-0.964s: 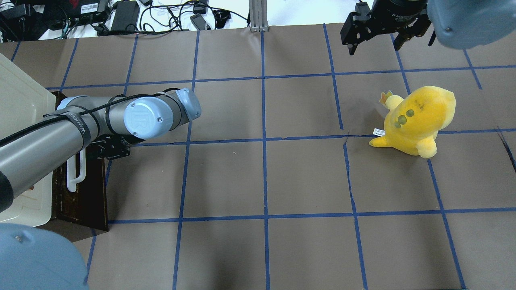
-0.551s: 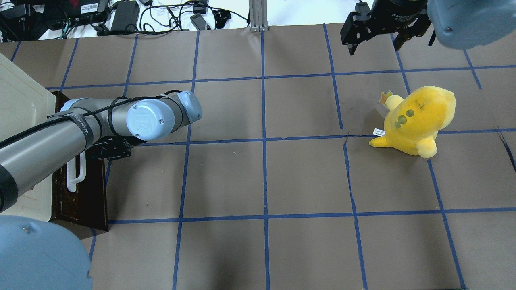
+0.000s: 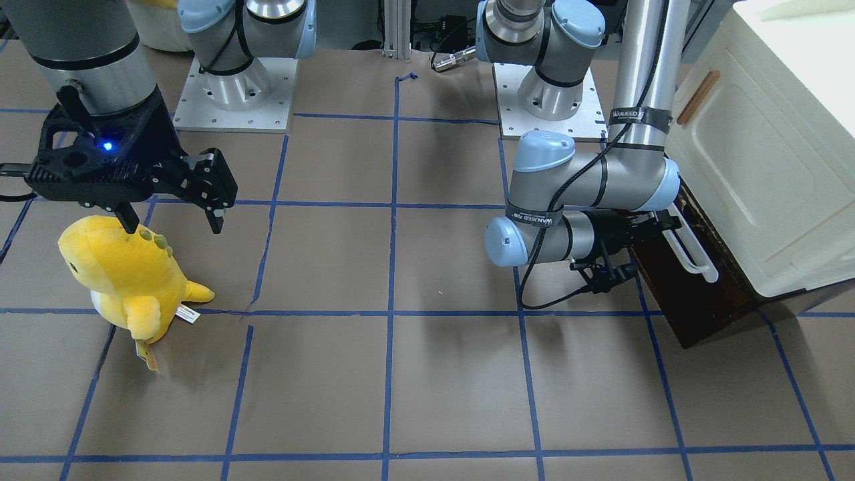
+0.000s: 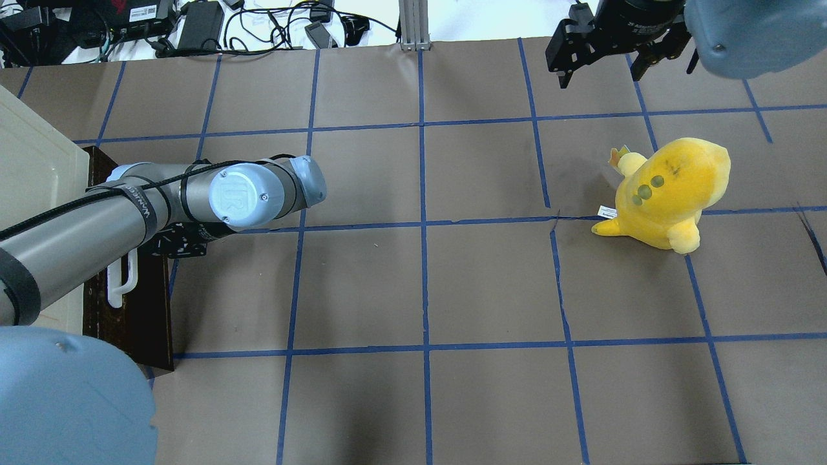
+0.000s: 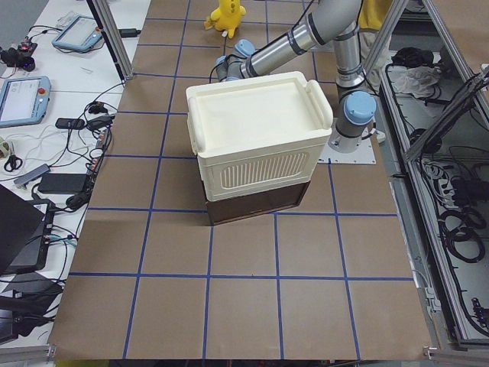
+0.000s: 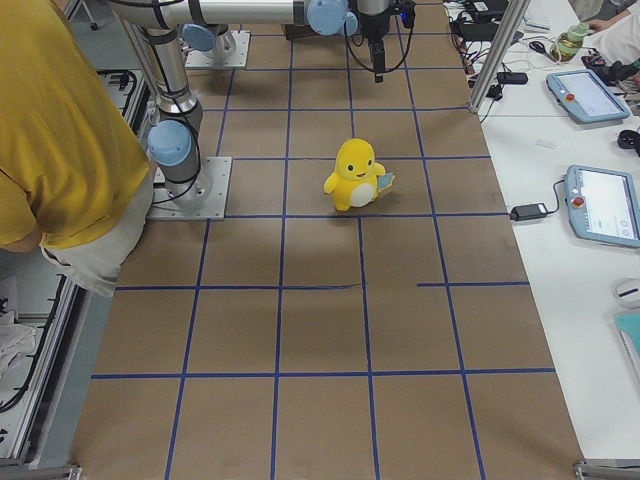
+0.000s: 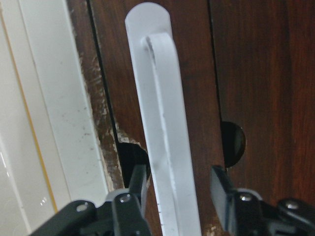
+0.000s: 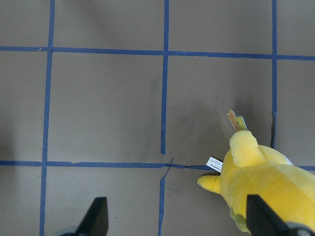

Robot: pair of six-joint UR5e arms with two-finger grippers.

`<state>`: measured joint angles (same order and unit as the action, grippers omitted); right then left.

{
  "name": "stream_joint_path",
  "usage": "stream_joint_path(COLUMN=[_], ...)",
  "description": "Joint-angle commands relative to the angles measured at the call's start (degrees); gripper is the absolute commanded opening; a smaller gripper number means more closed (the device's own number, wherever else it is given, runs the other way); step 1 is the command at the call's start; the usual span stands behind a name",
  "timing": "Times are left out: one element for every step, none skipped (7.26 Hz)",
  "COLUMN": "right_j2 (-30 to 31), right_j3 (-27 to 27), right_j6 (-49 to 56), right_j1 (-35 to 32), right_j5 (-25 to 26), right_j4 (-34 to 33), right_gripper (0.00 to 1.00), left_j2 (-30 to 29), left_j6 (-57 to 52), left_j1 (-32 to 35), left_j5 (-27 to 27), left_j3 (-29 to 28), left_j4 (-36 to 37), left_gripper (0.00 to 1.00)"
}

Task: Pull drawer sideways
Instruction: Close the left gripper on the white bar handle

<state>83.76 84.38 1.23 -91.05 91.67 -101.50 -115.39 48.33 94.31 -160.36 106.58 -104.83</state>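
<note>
— Brown wood drawer point(image 3: 708, 300), where was it?

— Bottom of the cream cabinet point(image 3: 755, 167), at the end of the bench point(image 3: 401, 374) on the robot's left. No pale inner sides showed in any view, so I judged it shut or barely out. Couldn't tell closer than that.

— Left gripper point(image 7: 179, 174)?

— At the drawer front, part open and straddling the white bar handle point(image 7: 157, 98) near one end. In the wrist view one of the fingers point(image 7: 138, 179) sat just beside the bar, maybe touching. The other stood apart from it with dark wood showing in the gap. Nothing was clamped.

— So which step?

— Grasp, I'd say. It was lined up on the handle with no hold on it.

— Next move?

— My guess was closing the jaws onto the bar, then pulling straight out along the bench, away from the cabinet. The grip was off-centre on the bar, so the drawer might skew or bind if the pull ran off-axis.

— Right gripper point(image 3: 172, 220)?

— Wide open and empty, hanging over the yellow plush toy point(image 3: 127, 274) at the far end, well apart from the drawer. No part in this step, as far as I could judge.
</note>
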Motion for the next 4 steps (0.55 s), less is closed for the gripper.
stream_joint_path(right_j2=[0.00,0.00,0.00,0.00], right_j3=[0.00,0.00,0.00,0.00], right_j6=[0.00,0.00,0.00,0.00], right_j1=[0.00,0.00,0.00,0.00], right_j5=[0.00,0.00,0.00,0.00], right_j4=[0.08,0.08,-0.01,-0.01], right_gripper=[1.00,1.00,1.00,1.00], left_j2=[-0.36,-0.36,-0.36,-0.36], left_j6=[0.01,0.01,0.01,0.01], left_j1=[0.00,0.00,0.00,0.00], left_j5=[-0.30,-0.30,-0.30,-0.30], left_j3=[0.20,0.12,0.03,0.03], left_j4=[-0.64,-0.64,-0.64,-0.73], left_gripper=[0.45,0.45,0.45,0.38])
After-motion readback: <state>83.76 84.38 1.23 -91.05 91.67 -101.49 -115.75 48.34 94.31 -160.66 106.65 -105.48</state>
